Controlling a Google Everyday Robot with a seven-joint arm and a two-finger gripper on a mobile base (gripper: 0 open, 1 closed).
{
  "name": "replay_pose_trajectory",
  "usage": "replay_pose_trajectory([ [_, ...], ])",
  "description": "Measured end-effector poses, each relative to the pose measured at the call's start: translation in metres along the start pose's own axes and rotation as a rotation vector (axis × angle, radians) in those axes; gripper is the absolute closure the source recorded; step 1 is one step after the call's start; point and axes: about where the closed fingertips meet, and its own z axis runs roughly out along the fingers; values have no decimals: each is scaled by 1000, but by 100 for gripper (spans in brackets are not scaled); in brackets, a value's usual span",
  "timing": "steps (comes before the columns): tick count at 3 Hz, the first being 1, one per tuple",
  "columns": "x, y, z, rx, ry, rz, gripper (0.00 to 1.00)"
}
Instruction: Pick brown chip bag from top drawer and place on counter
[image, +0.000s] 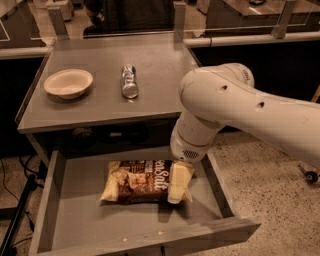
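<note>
The brown chip bag lies flat in the open top drawer, its white "Sea Salt" lettering facing up. My gripper hangs from the large white arm and reaches down into the drawer over the bag's right end, its cream-coloured fingers covering that end. The counter is the grey tabletop behind and above the drawer.
On the counter stand a white bowl at the left and a silver can lying near the middle. The drawer's thick front panel is nearest the camera. Speckled floor lies to the right.
</note>
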Motion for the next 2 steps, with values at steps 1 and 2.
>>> replay_pose_trajectory([
  [1,8,-8,22,-26,11,28,0],
  [2,17,-24,55,-51,20,67,0],
])
